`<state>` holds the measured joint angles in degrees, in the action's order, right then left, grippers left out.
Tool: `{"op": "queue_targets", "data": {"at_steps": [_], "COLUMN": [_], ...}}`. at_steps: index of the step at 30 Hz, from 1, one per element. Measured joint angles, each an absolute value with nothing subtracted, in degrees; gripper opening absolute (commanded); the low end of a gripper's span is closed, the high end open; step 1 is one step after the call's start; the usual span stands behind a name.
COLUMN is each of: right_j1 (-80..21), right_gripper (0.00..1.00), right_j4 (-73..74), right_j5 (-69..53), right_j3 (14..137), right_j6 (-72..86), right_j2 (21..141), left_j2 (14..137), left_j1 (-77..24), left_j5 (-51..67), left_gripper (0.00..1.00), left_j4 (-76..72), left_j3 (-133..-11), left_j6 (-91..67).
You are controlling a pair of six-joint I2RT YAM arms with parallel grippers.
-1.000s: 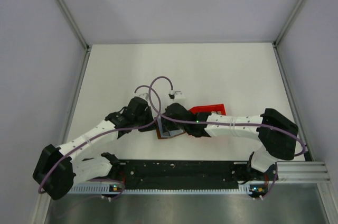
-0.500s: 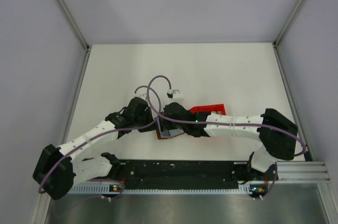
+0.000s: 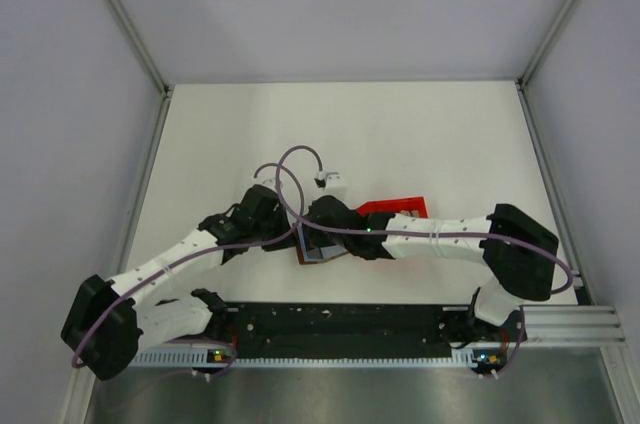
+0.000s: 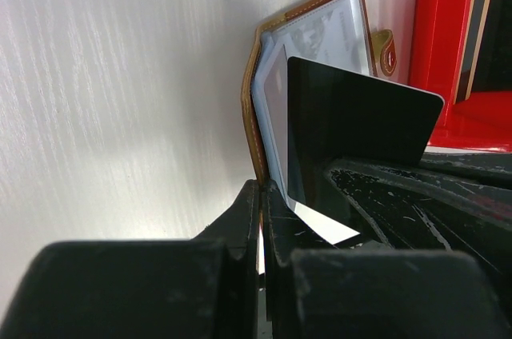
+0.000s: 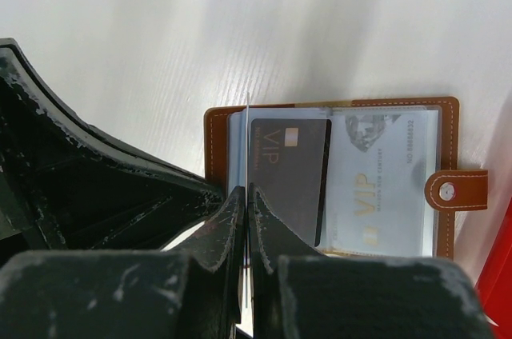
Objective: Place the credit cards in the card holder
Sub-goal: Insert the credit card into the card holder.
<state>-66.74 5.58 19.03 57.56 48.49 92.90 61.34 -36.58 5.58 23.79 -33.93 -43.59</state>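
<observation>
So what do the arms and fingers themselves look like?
The left arm and right arm are white tubular links joined by boxy black housings. Thin purple cables run along both, looping above the wrists. The fingers are flat and black, heavily scuffed with pale scratches.

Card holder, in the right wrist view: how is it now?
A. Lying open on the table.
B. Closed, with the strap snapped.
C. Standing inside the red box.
A: the card holder lies open, clear sleeves and a dark VIP card showing, its strap unsnapped.
</observation>
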Motion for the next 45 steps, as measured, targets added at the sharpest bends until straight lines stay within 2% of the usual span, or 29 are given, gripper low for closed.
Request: {"op": "queue_targets", "data": {"at_steps": [45], "right_j1": [-67.0], "right_gripper": [0.0], "right_j4": [7.0], "right_j5": [19.4], "right_j3": [59.2], "right_j6": [47.5], "right_j2": [93.1], "left_j2": [61.3], "left_j1": [-36.6], "left_j5": [6.7], "left_gripper": [0.0], "left_j4": [22.7], "left_j3": [-33.3], "left_j6": [-44.5]}}
